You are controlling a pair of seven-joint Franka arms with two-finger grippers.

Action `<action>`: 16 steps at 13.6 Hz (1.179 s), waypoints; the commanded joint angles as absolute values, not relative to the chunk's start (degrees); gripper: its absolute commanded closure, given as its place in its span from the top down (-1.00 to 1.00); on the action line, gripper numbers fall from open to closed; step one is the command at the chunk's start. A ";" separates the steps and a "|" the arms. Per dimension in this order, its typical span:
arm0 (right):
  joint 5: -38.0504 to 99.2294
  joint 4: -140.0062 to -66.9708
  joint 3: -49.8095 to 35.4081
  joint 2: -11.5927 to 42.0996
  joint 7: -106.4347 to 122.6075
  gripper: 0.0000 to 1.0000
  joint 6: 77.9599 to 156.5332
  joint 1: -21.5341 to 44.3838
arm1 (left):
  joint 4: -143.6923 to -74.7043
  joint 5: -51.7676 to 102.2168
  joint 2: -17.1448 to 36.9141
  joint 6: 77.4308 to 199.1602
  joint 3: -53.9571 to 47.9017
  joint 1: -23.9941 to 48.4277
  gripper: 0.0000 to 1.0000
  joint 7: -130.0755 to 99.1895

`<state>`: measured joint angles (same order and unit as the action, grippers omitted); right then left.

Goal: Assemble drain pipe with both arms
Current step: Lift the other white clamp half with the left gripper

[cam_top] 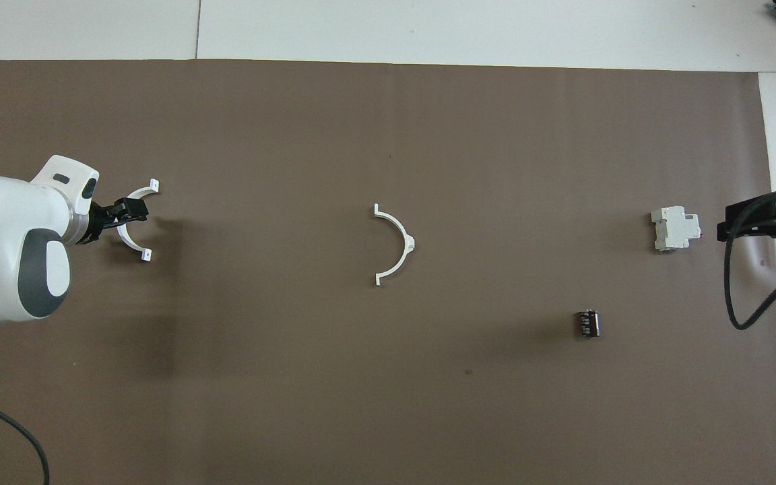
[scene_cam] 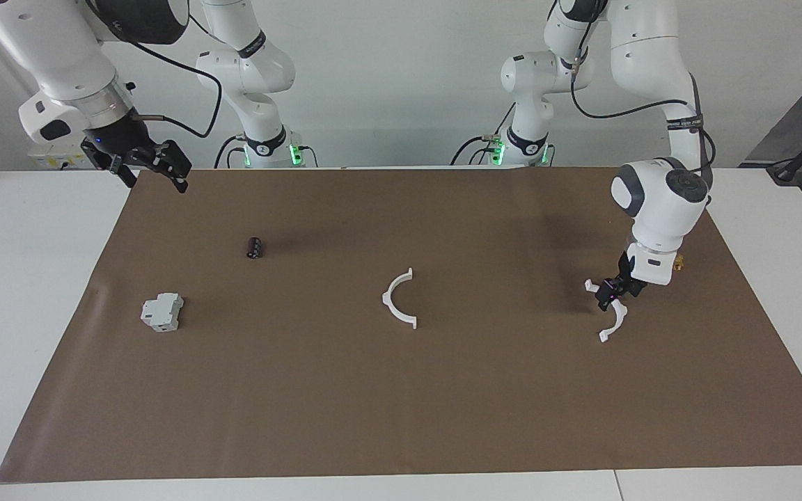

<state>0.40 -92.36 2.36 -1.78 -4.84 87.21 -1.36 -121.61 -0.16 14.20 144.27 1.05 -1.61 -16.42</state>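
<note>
- My left gripper [scene_cam: 612,298] is down at one white half-ring [scene_cam: 608,313], open jaws either side of its arc.
- My right gripper [scene_cam: 147,170] hangs open over the mat's [scene_cam: 401,403] edge; the other half-ring [scene_cam: 398,299] lies mid-mat, well apart.

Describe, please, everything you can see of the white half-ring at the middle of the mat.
The middle half-ring is a thin white arc, plastic by its look, with a small tab at each end and a small nub at the middle of its outer curve. It lies flat on the brown mat, its open side toward the left arm's end of the table. Nothing touches it.
</note>
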 commanded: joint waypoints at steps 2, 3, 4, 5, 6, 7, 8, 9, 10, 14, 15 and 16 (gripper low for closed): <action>-3.87 -90.27 0.62 -1.06 -0.97 1.00 85.52 -1.85 | -123.22 0.70 13.36 145.55 0.79 -1.85 1.00 -16.61; -3.87 -89.22 0.62 -0.53 -0.97 1.00 84.91 -1.93 | -123.22 0.70 13.45 145.55 0.79 -1.85 1.00 -16.70; -3.87 -88.16 0.62 -0.27 -0.97 1.00 84.12 -1.85 | -123.22 0.70 13.36 145.55 0.79 -1.85 1.00 -16.70; -3.69 -88.42 0.53 -0.26 -1.14 1.00 84.29 -1.76 | -123.31 0.70 13.45 145.55 0.88 -1.67 1.00 -16.70; -3.00 -88.77 0.44 -0.35 -1.32 1.00 84.37 -1.93 | -123.40 0.70 13.45 145.55 0.88 -1.15 0.93 -16.79; -1.94 -88.77 0.53 -0.44 -1.41 1.00 84.46 -1.85 | -123.75 0.62 13.45 145.81 0.97 -1.14 0.74 -16.87; -1.50 -89.20 0.53 -0.61 -1.41 1.00 84.64 -1.85 | -123.84 0.62 13.45 145.90 0.97 -1.06 0.46 -16.87; -0.71 -89.91 0.53 -0.88 -1.49 1.00 85.16 -1.85 | -124.01 0.62 13.45 145.90 0.88 -1.14 0.10 -16.87; -0.44 -90.00 0.53 -0.97 -1.76 1.00 85.69 -1.85 | -124.01 0.62 13.36 145.90 0.88 -1.14 -0.32 -16.70; -1.41 -89.91 0.35 -0.79 0.69 1.00 86.40 -1.49 | -123.93 0.53 13.45 145.90 0.88 -1.23 -1.00 -15.65; -1.58 -89.91 0.44 -0.79 2.53 1.00 86.31 -1.49 | -123.66 0.53 13.45 145.81 0.79 -1.14 -1.00 -14.95; -1.67 -89.91 0.44 -0.79 3.68 1.00 86.48 -1.49 | -123.31 0.53 13.45 145.55 0.79 -1.06 -1.00 -15.03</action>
